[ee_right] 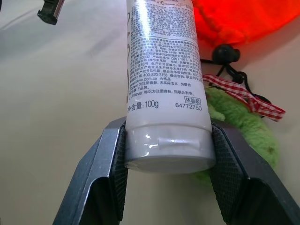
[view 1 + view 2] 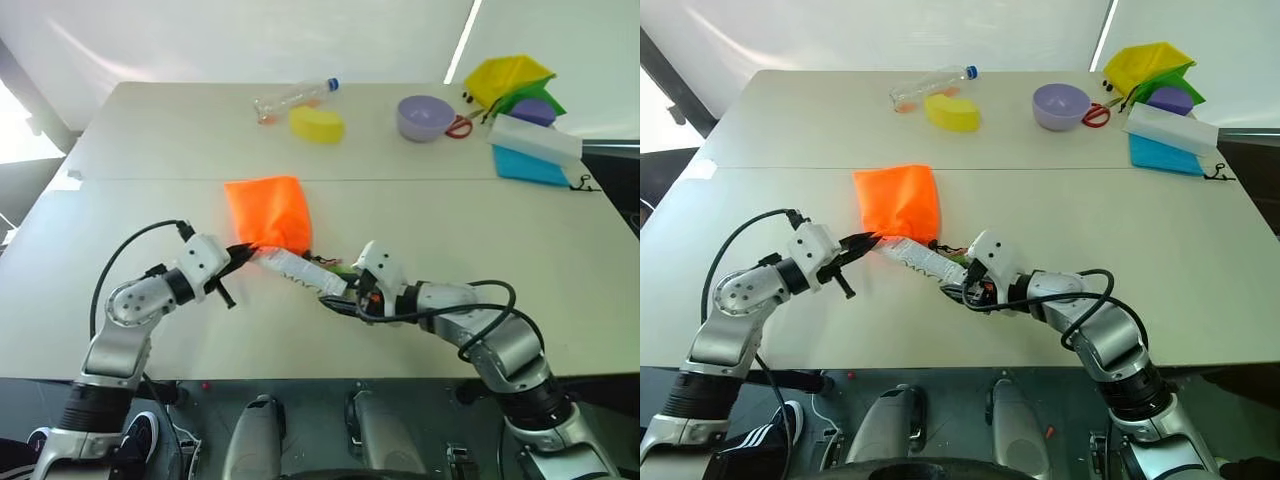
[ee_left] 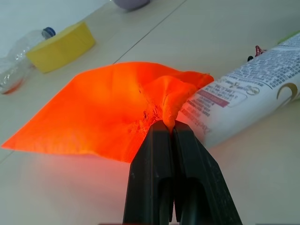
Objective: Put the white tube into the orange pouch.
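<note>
At centre left of the head view, the left gripper (image 2: pixel 238 252) has its fingers pressed together on the lower edge of the orange pouch (image 2: pixel 266 212), which lies on the bench (image 2: pixel 120 200). Just right, the right gripper (image 2: pixel 335 290) clamps the cap end of the white tube (image 2: pixel 298 268), whose other end meets the pouch mouth.

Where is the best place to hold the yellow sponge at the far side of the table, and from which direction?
Grip the yellow sponge across its two long flat sides, coming from above. It lies flat and blocky; the clear bottle lies close behind it, so a level approach looks crowded.
</note>
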You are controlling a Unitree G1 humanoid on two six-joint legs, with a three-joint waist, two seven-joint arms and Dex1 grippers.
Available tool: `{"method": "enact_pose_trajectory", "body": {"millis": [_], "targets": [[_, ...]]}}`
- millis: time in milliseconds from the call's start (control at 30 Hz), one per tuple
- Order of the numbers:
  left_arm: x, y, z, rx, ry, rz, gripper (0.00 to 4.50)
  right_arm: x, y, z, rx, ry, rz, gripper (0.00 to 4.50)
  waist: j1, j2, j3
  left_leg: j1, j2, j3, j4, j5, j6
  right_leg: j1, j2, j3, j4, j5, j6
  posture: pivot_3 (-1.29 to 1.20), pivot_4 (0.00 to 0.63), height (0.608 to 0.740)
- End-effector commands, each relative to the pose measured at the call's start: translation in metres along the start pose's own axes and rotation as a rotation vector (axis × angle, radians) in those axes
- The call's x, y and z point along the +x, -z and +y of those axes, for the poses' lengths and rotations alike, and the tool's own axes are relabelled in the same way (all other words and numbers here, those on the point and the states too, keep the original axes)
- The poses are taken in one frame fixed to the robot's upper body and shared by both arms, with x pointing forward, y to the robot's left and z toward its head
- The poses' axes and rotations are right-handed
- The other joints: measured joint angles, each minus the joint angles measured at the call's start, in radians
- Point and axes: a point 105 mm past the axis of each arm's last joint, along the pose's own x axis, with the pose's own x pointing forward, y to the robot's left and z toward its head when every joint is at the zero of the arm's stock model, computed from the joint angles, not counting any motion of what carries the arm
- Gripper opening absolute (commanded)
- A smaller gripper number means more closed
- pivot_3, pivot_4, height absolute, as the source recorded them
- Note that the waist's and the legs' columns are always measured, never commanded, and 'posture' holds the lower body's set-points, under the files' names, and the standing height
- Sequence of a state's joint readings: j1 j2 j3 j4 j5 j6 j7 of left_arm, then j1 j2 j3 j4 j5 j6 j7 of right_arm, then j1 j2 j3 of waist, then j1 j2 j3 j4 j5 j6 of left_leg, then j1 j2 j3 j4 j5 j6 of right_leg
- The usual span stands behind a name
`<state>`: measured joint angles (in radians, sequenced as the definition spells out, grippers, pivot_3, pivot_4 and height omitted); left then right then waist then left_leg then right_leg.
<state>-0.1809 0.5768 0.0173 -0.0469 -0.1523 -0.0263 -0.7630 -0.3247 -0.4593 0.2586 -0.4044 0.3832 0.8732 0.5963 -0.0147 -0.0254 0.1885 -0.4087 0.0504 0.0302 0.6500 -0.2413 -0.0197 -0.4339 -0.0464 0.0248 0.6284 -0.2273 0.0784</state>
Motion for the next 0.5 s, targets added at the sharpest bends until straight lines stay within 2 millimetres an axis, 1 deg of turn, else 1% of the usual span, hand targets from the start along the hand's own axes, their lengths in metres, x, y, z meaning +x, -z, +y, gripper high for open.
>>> {"method": "enact_pose_trajectory", "body": {"millis": [33,167,300,367,433,500], "targets": [[0.001,-0.014,0.001,0.009,0.001,-0.046,0.0,0.003,-0.018,-0.001,-0.008,0.039,-0.068,1.81,-0.002,0.0,0.0,0.0,0.0,0.0,0.0,0.0,0.0,0.0,0.0,0.0,0.0,0.0,0.0,0.0,0.15,0.74],[0.001,-0.014,-0.001,0.004,0.01,-0.043,0.0,0.015,-0.021,0.005,0.001,0.065,-0.075,1.81,-0.003,0.0,0.0,0.0,0.0,0.0,-0.001,0.0,0.0,-0.001,0.001,0.0,0.0,0.0,0.0,0.0,0.15,0.74],[0.001,-0.014,-0.003,0.001,0.013,-0.043,0.0,0.02,-0.018,0.002,-0.04,0.121,-0.045,1.81,-0.002,0.0,0.0,0.0,0.0,0.0,-0.001,0.0,0.0,-0.001,0.0,0.0,0.0,0.0,0.0,0.0,0.15,0.74],[0.0,-0.014,-0.004,0.001,0.016,-0.045,0.0,0.021,-0.015,-0.003,-0.059,0.165,-0.024,1.81,-0.001,0.0,0.0,0.0,0.0,0.001,0.0,0.0,0.0,-0.001,0.0,0.0,0.0,0.0,0.0,0.0,0.15,0.74],[0.0,-0.014,-0.005,-0.002,0.017,-0.044,0.0,0.022,-0.019,-0.007,-0.054,0.196,-0.039,1.81,-0.001,0.0,0.0,0.0,0.0,0.0,0.0,0.0,0.0,-0.001,0.0,0.0,0.0,0.0,0.0,0.0,0.15,0.74],[-0.001,-0.013,-0.008,-0.007,0.021,-0.043,0.0,0.026,-0.024,-0.006,-0.079,0.2,-0.045,1.81,-0.003,0.0,0.0,0.0,0.0,0.0,0.0,0.0,0.0,-0.001,0.0,0.0,0.0,0.0,0.0,0.0,0.15,0.74]]}}
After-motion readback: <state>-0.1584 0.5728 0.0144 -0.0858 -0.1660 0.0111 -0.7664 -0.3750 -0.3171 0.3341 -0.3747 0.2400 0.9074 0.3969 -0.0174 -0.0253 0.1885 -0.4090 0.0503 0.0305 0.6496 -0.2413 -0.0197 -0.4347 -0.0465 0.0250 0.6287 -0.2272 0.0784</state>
